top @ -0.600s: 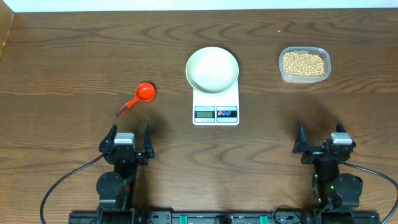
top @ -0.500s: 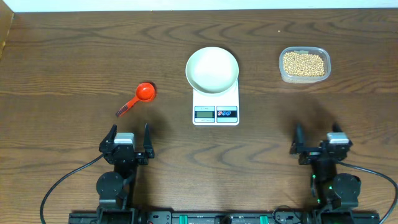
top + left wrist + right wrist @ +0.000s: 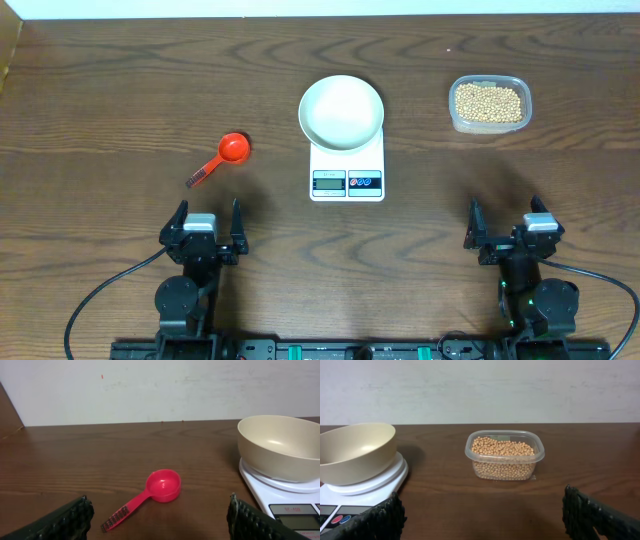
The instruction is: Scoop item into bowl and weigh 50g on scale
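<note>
Dark wood table (image 3: 120,90), pale wall (image 3: 160,385) (faintly smudged), left end effector (image 3: 209,207) wide, right end effector (image 3: 505,207) wide.

dark wood tabletop (image 3: 120,80), red scoop (image 3: 222,158) lying left, white scale (image 3: 346,168) at centre, clear tub (image 3: 452,112) at right, all well apart

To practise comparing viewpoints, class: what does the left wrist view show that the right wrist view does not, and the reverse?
Only the left wrist view shows the red scoop, lying on the table. Only the right wrist view shows the clear tub filled with beans. Both show the bowl standing on the scale, the wooden table and the pale wall behind.
</note>
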